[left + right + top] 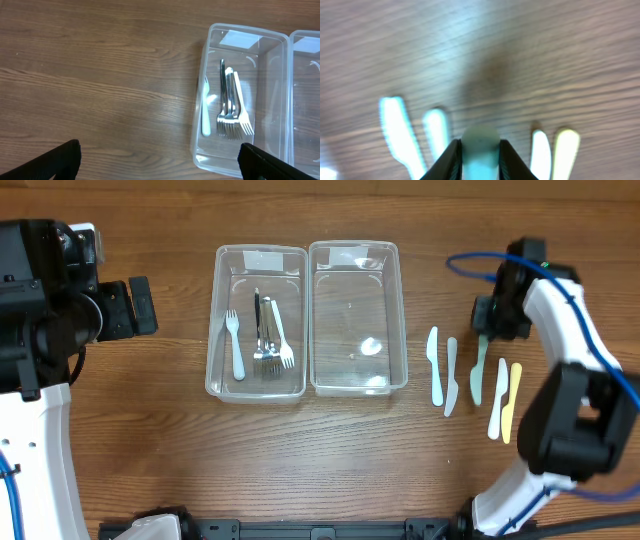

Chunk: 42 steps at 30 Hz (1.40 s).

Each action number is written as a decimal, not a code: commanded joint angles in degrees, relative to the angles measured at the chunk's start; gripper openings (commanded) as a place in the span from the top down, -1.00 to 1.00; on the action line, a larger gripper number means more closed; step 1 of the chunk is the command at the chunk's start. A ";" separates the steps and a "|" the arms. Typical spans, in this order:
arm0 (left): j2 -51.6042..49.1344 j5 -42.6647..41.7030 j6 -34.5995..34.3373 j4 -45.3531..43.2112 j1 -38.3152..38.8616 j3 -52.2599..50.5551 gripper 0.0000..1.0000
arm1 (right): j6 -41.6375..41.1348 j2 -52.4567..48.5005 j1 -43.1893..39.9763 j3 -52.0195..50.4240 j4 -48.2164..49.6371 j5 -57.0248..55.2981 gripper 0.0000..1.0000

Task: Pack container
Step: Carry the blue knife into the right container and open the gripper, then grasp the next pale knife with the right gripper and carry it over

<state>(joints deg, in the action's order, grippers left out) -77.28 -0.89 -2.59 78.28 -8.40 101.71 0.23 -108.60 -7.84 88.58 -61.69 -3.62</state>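
Note:
Two clear plastic containers stand side by side. The left container (221, 330) (200, 130) holds several forks (266, 340) (231, 107), metal and pale plastic. The right container (398, 320) holds nothing I can make out. Several plastic knives lie in a row on the table to its right: pale blue (434, 366), white (451, 375), white (499, 395), yellow (511, 400). My right gripper (485, 330) (480, 160) is shut on a pale green knife (480, 365) (480, 147) in that row. My left gripper (160, 167) is open and empty, left of the containers.
The wooden table (330, 450) carries everything. A blue cable (475, 265) loops off the right arm. The left arm's black body (60, 310) sits at the far left edge.

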 commanded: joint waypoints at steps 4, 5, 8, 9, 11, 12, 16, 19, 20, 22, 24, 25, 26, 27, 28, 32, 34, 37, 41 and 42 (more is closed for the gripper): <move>-0.35 -0.39 1.31 0.42 -0.57 -0.42 -1.00 | -0.31 10.69 19.89 9.68 -4.92 0.48 0.88; -0.35 -0.37 1.33 0.44 -0.57 -0.42 -1.00 | -1.60 10.29 24.35 9.68 -4.00 0.48 0.88; -0.35 -0.39 1.33 0.81 -0.57 -0.42 -1.00 | -5.05 7.10 31.95 9.68 -0.26 0.50 0.88; -0.35 -0.42 1.33 0.85 -0.57 -0.42 -1.00 | -5.57 5.70 33.11 9.68 0.83 0.76 0.88; -0.35 -0.46 1.31 0.87 -0.57 -0.42 -1.00 | -6.45 1.73 34.40 9.68 3.04 1.36 0.88; -0.35 -0.48 1.33 0.90 -0.57 -0.42 -1.00 | -6.45 -0.57 34.47 9.68 4.11 2.14 0.88; -0.35 -0.48 1.31 1.01 -0.57 -0.42 -1.00 | -6.43 -8.02 34.47 9.68 6.40 3.78 0.72; -0.35 -0.46 1.33 1.03 -0.57 -0.42 -1.00 | -6.25 -9.92 34.47 9.68 6.45 3.74 0.22; -0.35 -0.46 1.33 1.03 -0.57 -0.42 -1.00 | -6.25 -9.70 34.47 9.86 6.54 3.72 -0.08; -0.35 -0.46 1.33 1.01 -0.57 -0.42 -1.00 | -6.27 -8.79 34.45 11.65 5.33 3.72 -0.25; -0.35 -0.46 1.33 1.03 -0.57 -0.42 -1.00 | -6.27 -7.32 34.42 14.71 3.30 3.02 -0.29; -0.35 -0.44 1.33 1.01 -0.57 -0.42 -1.00 | -6.47 -6.32 34.21 16.76 2.05 1.53 -0.31; -0.35 -0.44 1.33 1.03 -0.57 -0.42 -1.00 | -7.69 -4.92 33.77 19.39 0.59 -1.16 -0.33; -0.35 -0.44 1.33 1.03 -0.57 -0.42 -1.00 | -9.27 -3.45 33.07 21.79 -0.72 -3.78 -0.37; -0.35 -0.44 1.33 1.05 -0.57 -0.42 -1.00 | -11.10 -1.81 31.93 23.69 -1.66 -5.66 -0.49; -0.35 -0.44 1.33 1.05 -0.57 -0.42 -1.00 | -13.99 2.91 23.41 25.62 -3.98 -5.38 -0.64; -0.35 -0.46 1.33 1.05 -0.57 -0.42 -1.00 | -13.94 2.49 17.53 25.03 -6.95 -3.30 -0.64; -0.35 -0.46 1.33 1.16 -0.57 -0.42 -1.00 | -13.79 0.63 10.45 20.59 -8.85 -2.95 -0.72; -0.35 -0.44 1.33 1.22 -0.57 -0.42 -1.00 | -13.70 -2.99 4.76 13.27 -8.35 -2.73 -0.73; -0.35 -0.44 1.33 1.22 -0.57 -0.42 -1.00 | -13.46 -4.07 4.02 11.43 -7.96 -2.73 -0.73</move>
<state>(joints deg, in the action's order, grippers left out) -77.28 -0.89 -2.59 79.35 -8.40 101.71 -13.08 -109.93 -2.17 104.12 -70.08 -6.42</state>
